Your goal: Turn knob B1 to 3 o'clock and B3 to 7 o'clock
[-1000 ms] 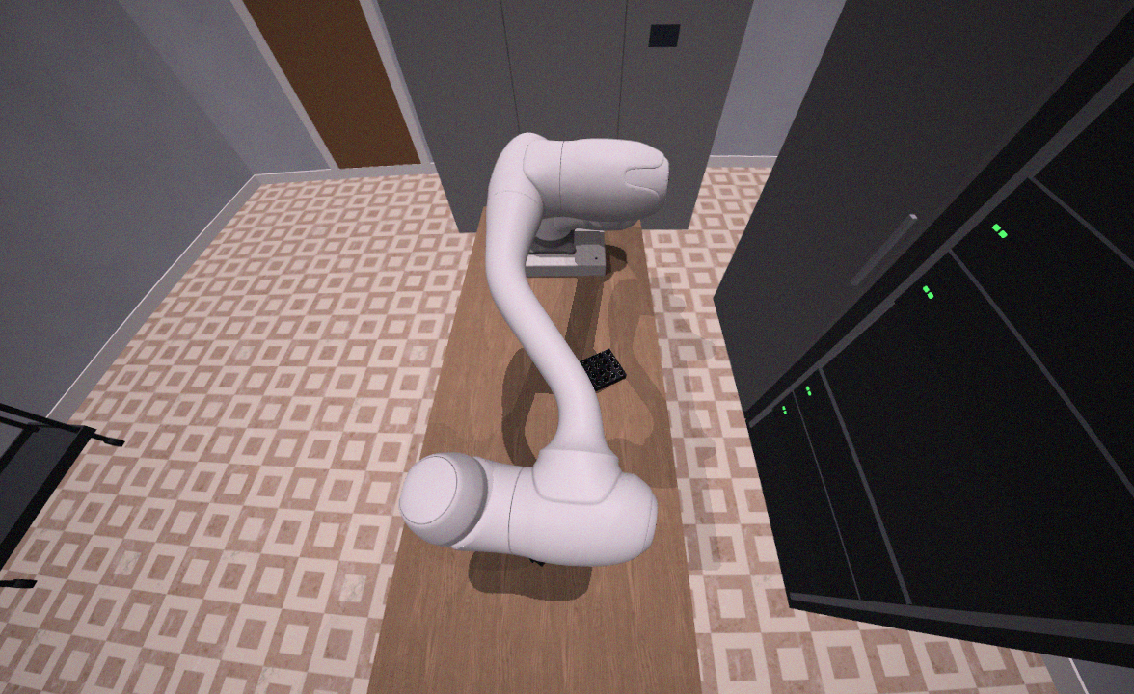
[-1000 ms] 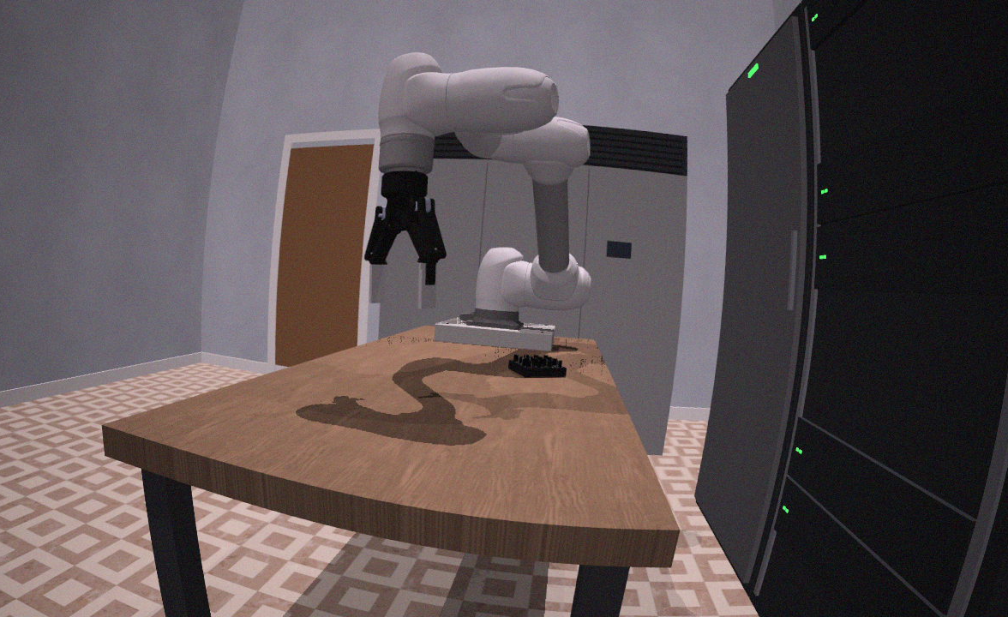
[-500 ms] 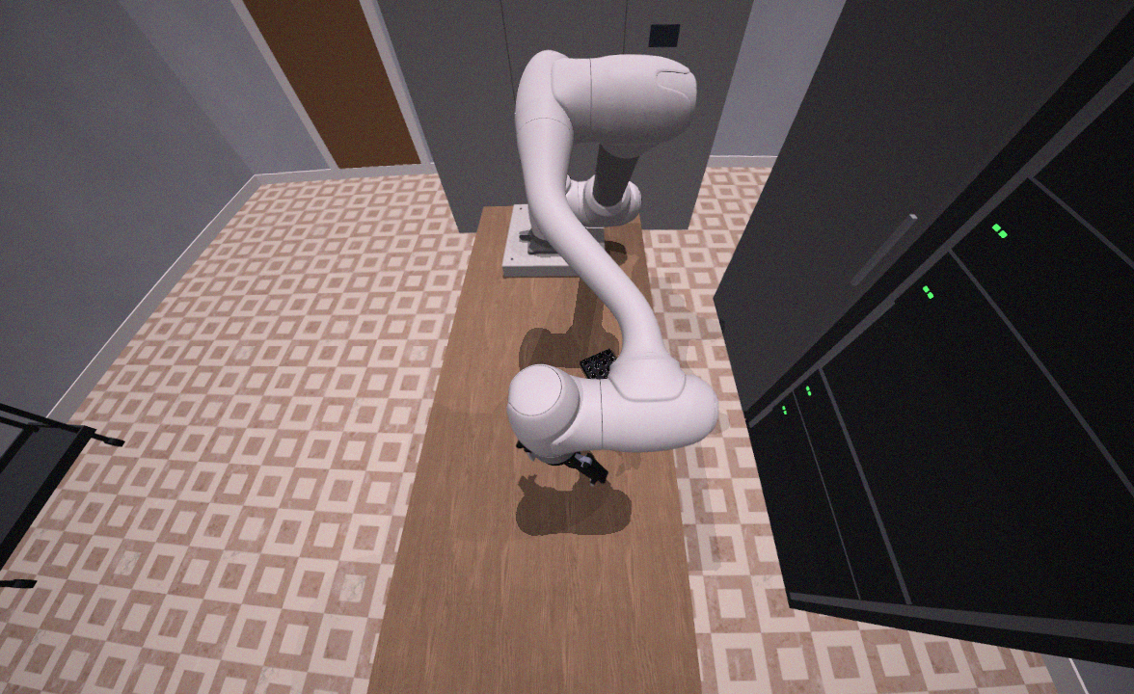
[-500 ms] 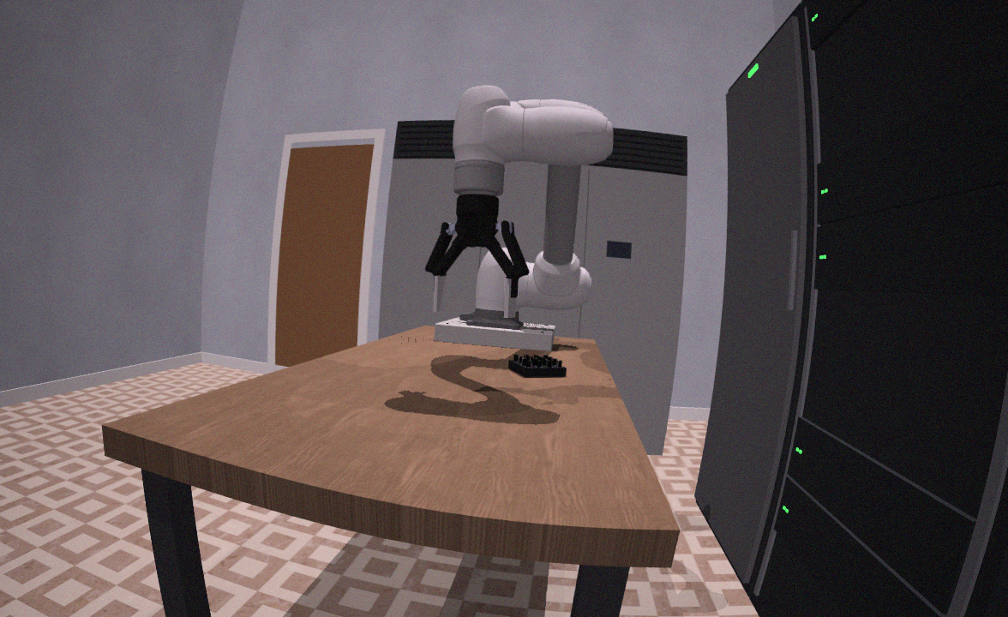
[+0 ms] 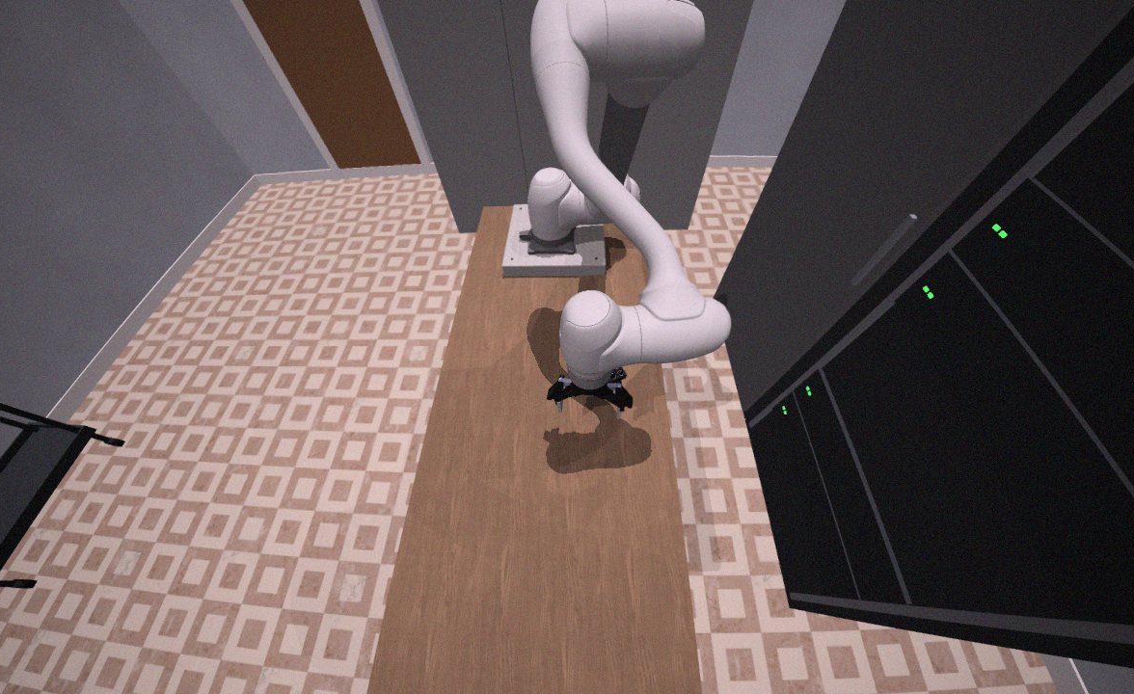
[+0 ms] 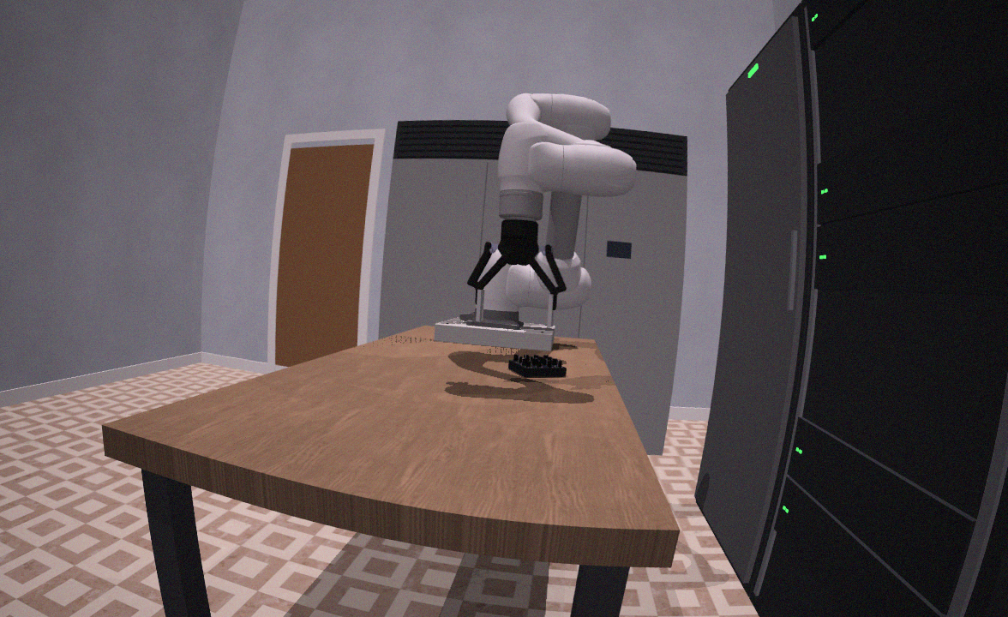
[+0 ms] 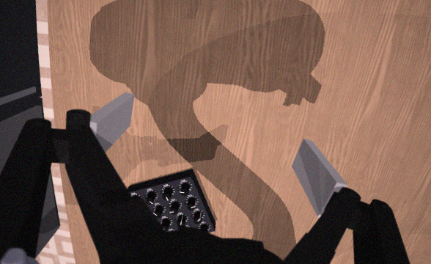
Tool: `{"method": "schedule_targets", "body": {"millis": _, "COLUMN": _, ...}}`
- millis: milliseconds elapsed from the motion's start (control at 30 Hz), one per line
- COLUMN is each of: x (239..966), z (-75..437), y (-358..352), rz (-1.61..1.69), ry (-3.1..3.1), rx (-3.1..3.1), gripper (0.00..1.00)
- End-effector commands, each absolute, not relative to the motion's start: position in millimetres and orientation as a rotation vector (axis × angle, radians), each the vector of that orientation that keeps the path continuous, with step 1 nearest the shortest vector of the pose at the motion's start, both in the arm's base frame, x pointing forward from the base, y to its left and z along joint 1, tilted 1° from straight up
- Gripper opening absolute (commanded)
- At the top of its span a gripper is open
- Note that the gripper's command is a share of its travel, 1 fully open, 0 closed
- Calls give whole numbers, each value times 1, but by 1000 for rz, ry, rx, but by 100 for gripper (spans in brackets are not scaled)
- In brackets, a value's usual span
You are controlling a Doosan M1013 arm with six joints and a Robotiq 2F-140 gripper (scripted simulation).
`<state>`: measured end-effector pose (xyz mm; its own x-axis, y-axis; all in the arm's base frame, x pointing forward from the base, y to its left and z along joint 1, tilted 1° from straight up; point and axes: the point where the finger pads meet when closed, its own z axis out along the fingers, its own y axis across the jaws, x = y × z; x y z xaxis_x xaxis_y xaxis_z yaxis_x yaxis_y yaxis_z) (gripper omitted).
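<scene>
Fingers spread wide and with nothing between them, the gripper [image 6: 516, 301] hangs from the arm [image 6: 565, 164] well above the table [image 6: 385, 452], pointing straight down. The box [image 6: 537, 366] stands on the wood near the arm's base plate [image 6: 492, 333], toward the table edge that faces the dark cabinets [image 6: 914, 307]. In the exterior view the box sits lower than the fingertips and a little to their right, not touching them. From the top the arm covers the box, and only the gripper [image 5: 589, 404] and its shadow show on the table [image 5: 545, 561]. In the wrist view the box [image 7: 173, 203] lies low in the picture, partly hidden behind the black linkage, closer to the left pad [image 7: 113, 119] than to the right pad [image 7: 316, 176]. Rows of black knobs with white lines show on its top, but they are too small to read which marks they point at.
</scene>
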<state>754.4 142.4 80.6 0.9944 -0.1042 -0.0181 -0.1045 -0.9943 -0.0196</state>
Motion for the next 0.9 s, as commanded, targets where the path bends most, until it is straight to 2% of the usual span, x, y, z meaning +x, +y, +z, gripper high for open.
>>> {"method": "schedule_targets", "body": {"millis": 0, "x": 714, "z": 75, "y": 153, "rz": 18, "ry": 64, "rx": -3121, "gripper": 100}}
{"method": "schedule_targets", "body": {"millis": 167, "x": 656, "z": 64, "y": 163, "rz": 16, "ry": -76, "rx": -3125, "gripper": 100}}
{"method": "schedule_targets", "body": {"millis": 233, "x": 656, "z": 64, "y": 163, "rz": 16, "ry": -76, "rx": -3125, "gripper": 100}}
{"method": "schedule_targets", "body": {"millis": 267, "x": 629, "z": 59, "y": 167, "rz": 16, "ry": -140, "rx": -3124, "gripper": 100}}
{"method": "schedule_targets", "body": {"millis": 533, "x": 547, "z": 43, "y": 172, "rz": 14, "ry": -328, "rx": -3115, "gripper": 100}}
{"method": "schedule_targets", "body": {"millis": 867, "x": 541, "z": 42, "y": 172, "rz": 14, "ry": -340, "rx": -3114, "gripper": 100}}
